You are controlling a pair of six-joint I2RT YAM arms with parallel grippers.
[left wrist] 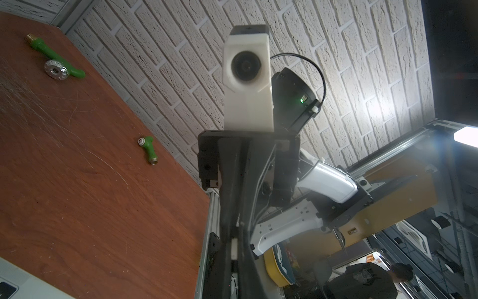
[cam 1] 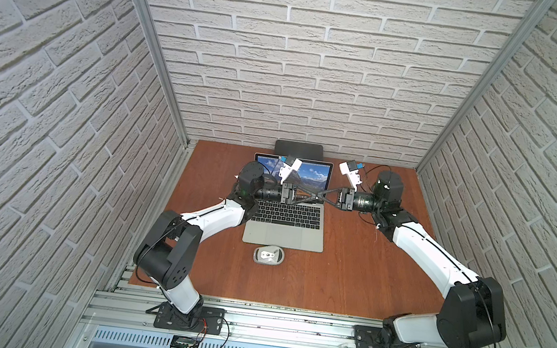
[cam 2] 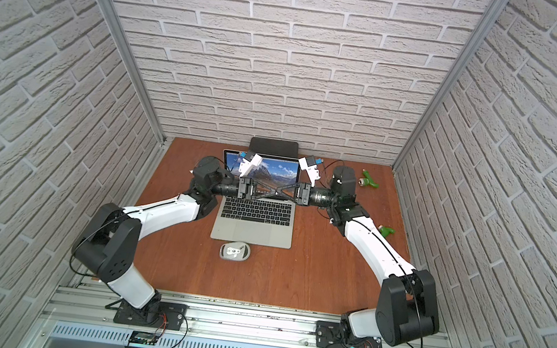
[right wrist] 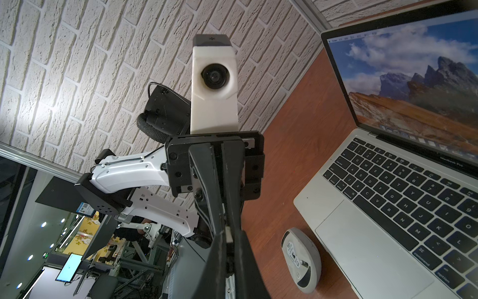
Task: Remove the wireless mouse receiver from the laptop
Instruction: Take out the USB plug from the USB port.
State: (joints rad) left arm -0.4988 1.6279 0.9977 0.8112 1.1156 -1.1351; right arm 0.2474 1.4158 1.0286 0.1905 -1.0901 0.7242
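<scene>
Left arm (cam 1: 215,216): elbow raised and bent, forearm reaching inward behind its claw.
Right arm (cam 1: 428,252): mirrors that pose from the opposite side.
Left gripper (cam 1: 315,196): level, pointing straight at the right claw, jaws closed.
Right gripper (cam 1: 320,195): level, pointing back at the left claw, jaws closed.
Fingertips (right wrist: 218,261): the two claws meet tip to tip, midway between both wrists.

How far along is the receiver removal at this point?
Apparently done: a small whitish stub, likely the receiver, is out of the laptop and held in mid-air above it. In hand: the left claw and right claw meet tip to tip, both shut on it, as in a handover. Still to do: one claw releasing and the stub being set down, perhaps by the upturned mouse.
</scene>
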